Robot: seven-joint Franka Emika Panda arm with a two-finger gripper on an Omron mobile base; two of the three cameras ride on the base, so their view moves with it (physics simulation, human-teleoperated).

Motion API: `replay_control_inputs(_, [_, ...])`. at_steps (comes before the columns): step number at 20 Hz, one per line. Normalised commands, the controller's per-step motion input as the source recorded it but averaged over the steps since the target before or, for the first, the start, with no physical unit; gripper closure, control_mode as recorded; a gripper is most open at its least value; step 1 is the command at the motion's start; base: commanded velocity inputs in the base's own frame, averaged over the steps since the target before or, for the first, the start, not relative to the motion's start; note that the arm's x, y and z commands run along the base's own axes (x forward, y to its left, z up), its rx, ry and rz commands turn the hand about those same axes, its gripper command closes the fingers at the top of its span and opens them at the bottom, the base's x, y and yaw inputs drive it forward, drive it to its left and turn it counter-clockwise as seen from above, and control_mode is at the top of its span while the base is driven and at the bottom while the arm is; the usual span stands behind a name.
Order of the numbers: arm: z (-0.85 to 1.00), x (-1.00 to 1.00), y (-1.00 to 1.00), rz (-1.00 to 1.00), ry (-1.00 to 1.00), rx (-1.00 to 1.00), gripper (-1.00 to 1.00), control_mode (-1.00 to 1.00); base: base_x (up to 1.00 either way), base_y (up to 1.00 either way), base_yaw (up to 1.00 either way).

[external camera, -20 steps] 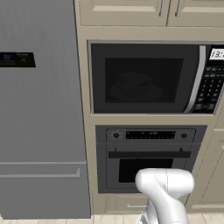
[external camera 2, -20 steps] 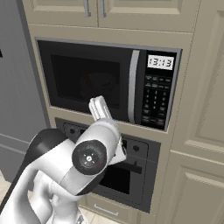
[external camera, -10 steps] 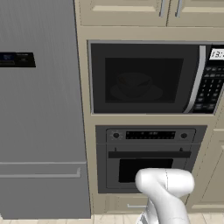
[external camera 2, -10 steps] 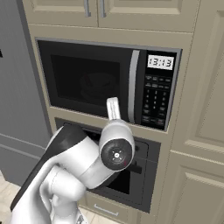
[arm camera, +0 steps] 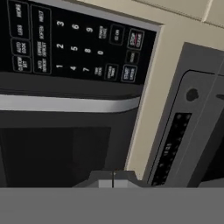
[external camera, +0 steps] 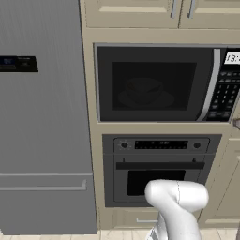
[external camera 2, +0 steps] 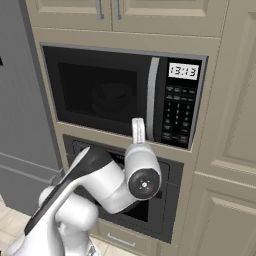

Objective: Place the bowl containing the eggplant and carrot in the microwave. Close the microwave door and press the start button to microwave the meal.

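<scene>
The microwave door (external camera 2: 100, 92) stands shut on the built-in microwave (external camera: 164, 84), where a bowl (external camera: 143, 89) shows dimly through the black window. The robot's hand (arm camera: 113, 178), fingers pressed together and empty, hovers near the microwave's lower right corner, just below its keypad (external camera 2: 178, 117) and above the oven (external camera: 159, 171).

Grey refrigerator (external camera: 44, 117) at left, built-in oven (external camera: 159, 161) with horizontal handle, cream upper cabinets (external camera 2: 125, 15) above
</scene>
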Motion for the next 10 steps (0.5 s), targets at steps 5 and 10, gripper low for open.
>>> replay_control_inputs(5, [-0.14, 0.32, -0.11, -0.05, -0.08, 0.04, 1.00, -1.00, 0.00, 0.00, 0.00])
replay_control_inputs(10, [0.00, 0.29, -0.14, -0.03, -0.05, 0.00, 1.00, -1.00, 0.00, 0.00, 0.00])
